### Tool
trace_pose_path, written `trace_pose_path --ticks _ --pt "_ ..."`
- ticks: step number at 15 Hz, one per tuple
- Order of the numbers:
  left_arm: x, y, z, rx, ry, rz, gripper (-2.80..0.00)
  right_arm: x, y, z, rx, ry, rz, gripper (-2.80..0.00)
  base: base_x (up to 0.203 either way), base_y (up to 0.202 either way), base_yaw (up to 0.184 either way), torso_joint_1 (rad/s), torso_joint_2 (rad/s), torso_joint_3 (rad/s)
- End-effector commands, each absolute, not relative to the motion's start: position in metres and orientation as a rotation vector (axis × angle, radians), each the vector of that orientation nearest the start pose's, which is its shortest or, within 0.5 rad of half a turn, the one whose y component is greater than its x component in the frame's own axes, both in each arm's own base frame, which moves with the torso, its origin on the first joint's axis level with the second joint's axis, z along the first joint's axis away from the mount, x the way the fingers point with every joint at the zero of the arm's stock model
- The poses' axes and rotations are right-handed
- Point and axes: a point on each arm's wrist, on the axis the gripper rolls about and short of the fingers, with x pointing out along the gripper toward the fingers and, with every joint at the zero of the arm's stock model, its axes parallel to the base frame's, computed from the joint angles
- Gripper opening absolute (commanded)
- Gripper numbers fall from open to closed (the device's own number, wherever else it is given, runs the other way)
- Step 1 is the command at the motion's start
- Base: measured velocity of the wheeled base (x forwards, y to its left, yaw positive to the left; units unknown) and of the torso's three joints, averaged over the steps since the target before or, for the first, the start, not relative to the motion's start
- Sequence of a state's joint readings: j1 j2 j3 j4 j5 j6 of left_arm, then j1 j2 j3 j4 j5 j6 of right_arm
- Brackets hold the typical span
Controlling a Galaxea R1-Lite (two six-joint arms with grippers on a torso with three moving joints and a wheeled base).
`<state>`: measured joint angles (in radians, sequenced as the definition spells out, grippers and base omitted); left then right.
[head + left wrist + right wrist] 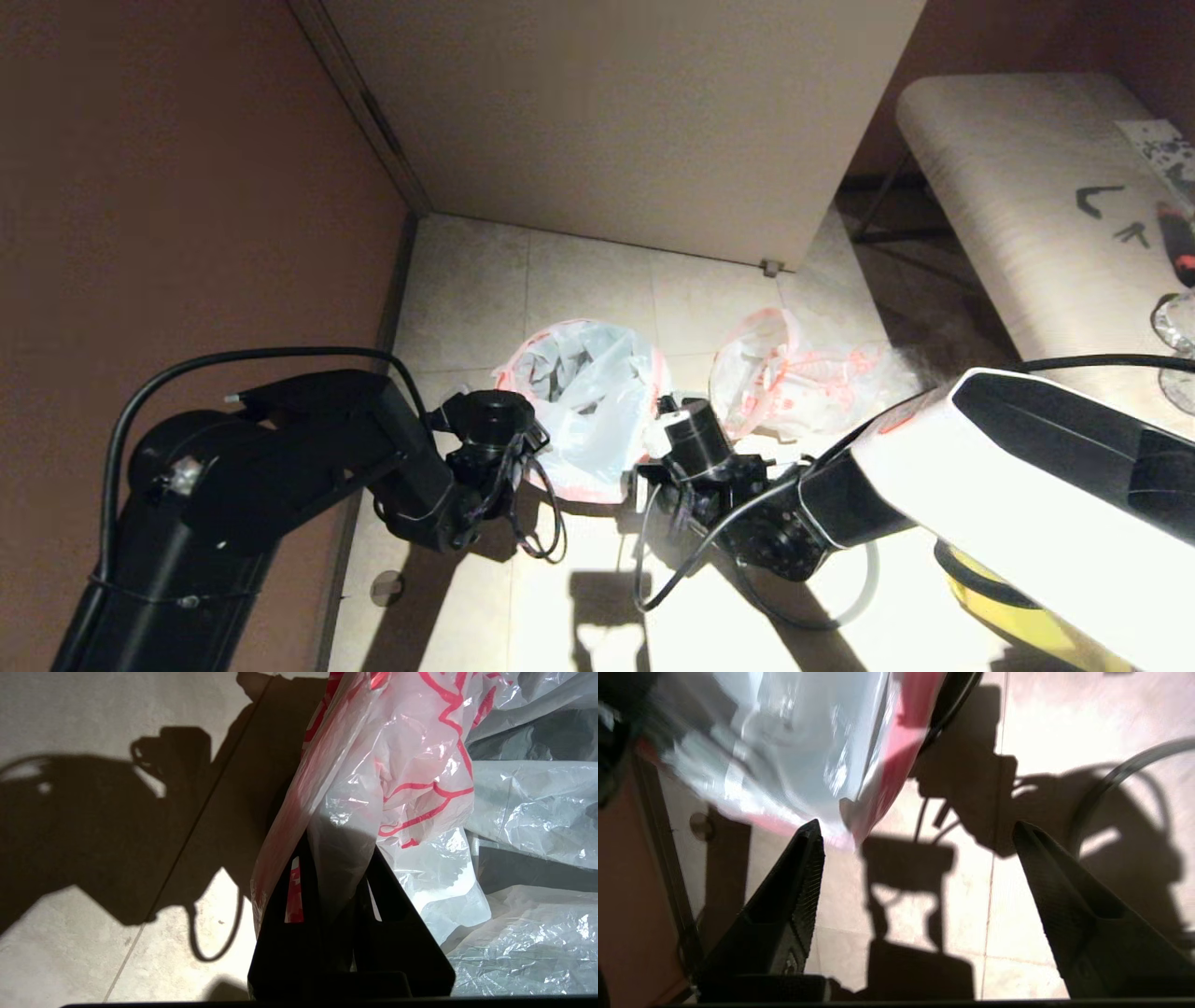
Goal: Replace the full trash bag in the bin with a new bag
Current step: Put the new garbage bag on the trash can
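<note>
Centre floor, head view: thin translucent white plastic bag with pinkish-red edge [588, 397], draped over small round black bin [571, 499]; bin almost wholly hidden.
Right of bin: lumpy translucent white bag with red-printed wrappers showing through [794, 378], already out, resting on tile floor [597, 280].
Step in hand: fitting new liner over bin rim (judgement).
Left gripper [345, 877]: at near-left rim, clamped on a fold of liner edge.
Right gripper [915, 858]: at near-right rim, spread wide, holding nothing; liner edge just beside one finger.
Next move: pull held edge down over rim; right gripper to close on loose edge.
</note>
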<state>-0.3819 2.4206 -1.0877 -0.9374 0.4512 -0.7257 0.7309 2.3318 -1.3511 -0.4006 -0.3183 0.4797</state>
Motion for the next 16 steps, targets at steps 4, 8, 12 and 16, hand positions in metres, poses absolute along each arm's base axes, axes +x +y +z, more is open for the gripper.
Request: trace_pose_path --ticks 4,8,12,16 --pt "0.405 -0.152 0.007 -0.561 0.315 0.195 -2.8 0.37 0.291 0.084 0.201 0.476 0.252 0.0 0.0 0.0 0.0 0.0 0.0 0.0" --pt "0.405 -0.152 0.007 -0.561 0.315 0.196 -2.8 0.412 0.284 0.073 0.096 0.395 0.178 0.0 0.0 0.0 0.0 0.0 0.0 0.0" --pt "0.405 -0.152 0.007 -0.56 0.315 0.197 -2.8 0.425 0.287 0.059 0.048 0.38 0.166 -2.8 0.0 0.0 0.0 0.0 0.0 0.0" --pt "0.405 -0.152 0.006 -0.56 0.316 0.198 -2.8 0.433 0.292 0.059 0.041 0.354 0.172 -2.8 0.0 0.0 0.0 0.0 0.0 0.0"
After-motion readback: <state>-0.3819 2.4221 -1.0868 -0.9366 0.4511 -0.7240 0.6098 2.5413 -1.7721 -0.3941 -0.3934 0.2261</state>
